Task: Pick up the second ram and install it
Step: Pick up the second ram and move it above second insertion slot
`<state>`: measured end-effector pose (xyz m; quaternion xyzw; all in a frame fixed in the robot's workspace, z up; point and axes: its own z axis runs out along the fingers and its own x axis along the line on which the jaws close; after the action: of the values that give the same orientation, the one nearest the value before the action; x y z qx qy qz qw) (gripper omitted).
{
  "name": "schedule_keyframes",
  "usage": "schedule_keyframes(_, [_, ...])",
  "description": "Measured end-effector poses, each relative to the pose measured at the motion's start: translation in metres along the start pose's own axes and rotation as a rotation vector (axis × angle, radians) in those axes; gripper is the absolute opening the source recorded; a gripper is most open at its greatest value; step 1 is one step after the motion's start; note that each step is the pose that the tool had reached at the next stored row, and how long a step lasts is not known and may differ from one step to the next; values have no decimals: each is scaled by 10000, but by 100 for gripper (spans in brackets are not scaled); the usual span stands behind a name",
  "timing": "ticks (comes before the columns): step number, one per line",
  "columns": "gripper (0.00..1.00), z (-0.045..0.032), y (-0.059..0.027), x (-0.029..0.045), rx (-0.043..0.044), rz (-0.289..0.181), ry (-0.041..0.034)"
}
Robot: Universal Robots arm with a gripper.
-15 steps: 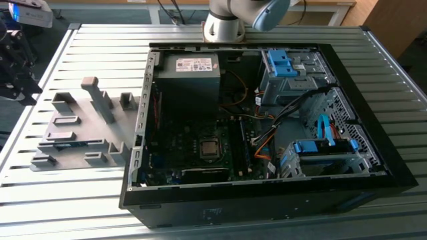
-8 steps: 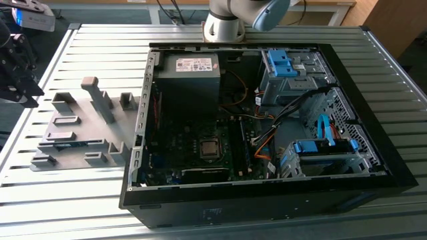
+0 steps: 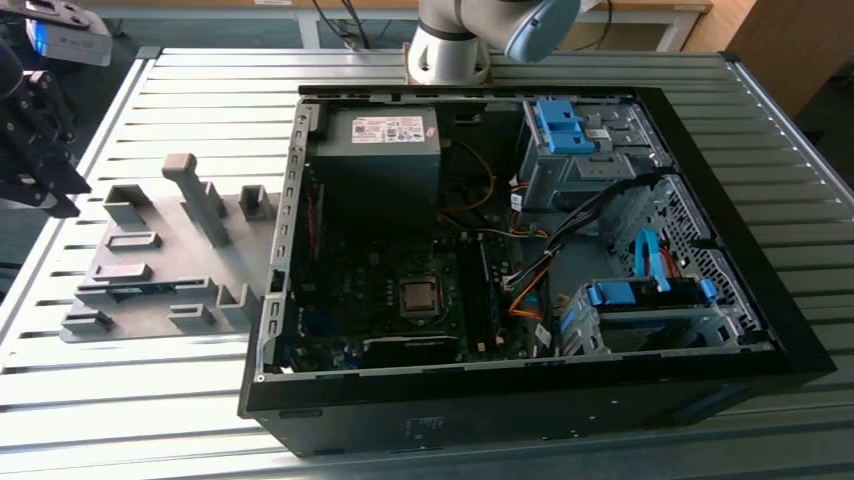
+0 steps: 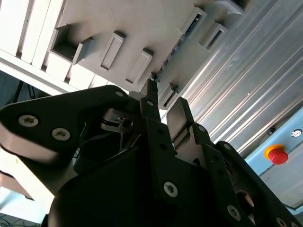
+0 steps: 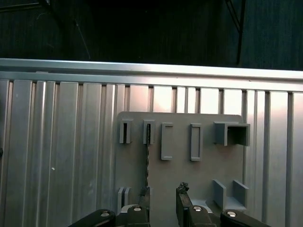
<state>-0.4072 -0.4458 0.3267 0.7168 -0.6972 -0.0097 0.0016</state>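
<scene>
The counter (image 3: 174, 420) carries a case (image 3: 534, 410) lying open. A plate (image 3: 171, 252) lies just beside the case on the exterior view's left. Blocks (image 3: 131, 207) stand on the plate. The ram (image 3: 140, 291) rests on edge between two of them, toward the plate's near side in that view. The gripper (image 3: 54, 195) hangs further to the exterior view's left, apart from the plate, at the counter's edge. The arm's base (image 3: 447, 50) stands behind the case. Inside the case a power supply (image 3: 380, 140) sits at the back, the board (image 3: 400, 290) lies before it, and drive cages (image 3: 641, 315) sit on the exterior view's right.
</scene>
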Motion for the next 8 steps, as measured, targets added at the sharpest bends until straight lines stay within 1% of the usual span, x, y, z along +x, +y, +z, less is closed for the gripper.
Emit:
schedule_keyframes(3, [37, 48, 3, 2, 0, -5, -6])
schedule_keyframes(4, [43, 65, 5, 2, 0, -5, -6])
schedule_keyframes(8, [43, 137, 23, 2, 6, 14, -7])
